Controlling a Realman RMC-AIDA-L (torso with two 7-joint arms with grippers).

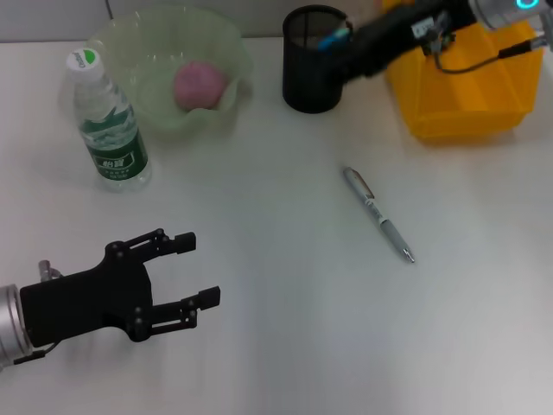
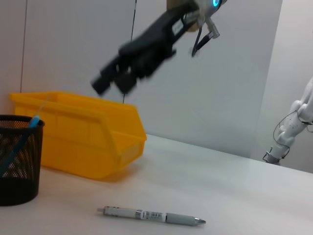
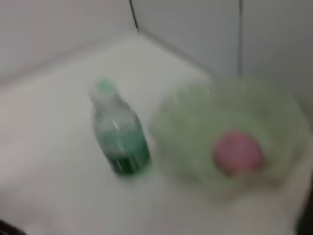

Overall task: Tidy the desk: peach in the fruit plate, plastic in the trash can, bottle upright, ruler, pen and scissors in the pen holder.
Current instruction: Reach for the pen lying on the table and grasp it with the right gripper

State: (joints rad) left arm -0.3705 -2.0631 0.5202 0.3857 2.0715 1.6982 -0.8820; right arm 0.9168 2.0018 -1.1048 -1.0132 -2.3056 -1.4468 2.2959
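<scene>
A white desk [image 1: 285, 328] is seen, with a yellow bin [image 1: 467, 86] at its far right. A green plate [image 1: 173, 73] holds the peach [image 1: 200, 84]; the bottle [image 1: 105, 121] stands upright beside it. The left gripper [image 1: 194, 272] is held open above the near desk. The right gripper [image 1: 333, 43] is placed above the black holder [image 1: 307, 73]; it is open. A pen [image 1: 378, 213] lies mid-desk.

- White desk [image 1: 285, 346], plain top
- Far left: water bottle [image 1: 107, 121] standing upright, green cap
- Just right of it: pale green fruit plate [image 1: 155, 52]
- Far centre: black mesh pen holder [image 1: 313, 59]
- Far right: yellow bin [image 1: 462, 86], just beside the holder
- Centre right: grey pen [image 1: 378, 213] lying flat, well apart from the rest
</scene>
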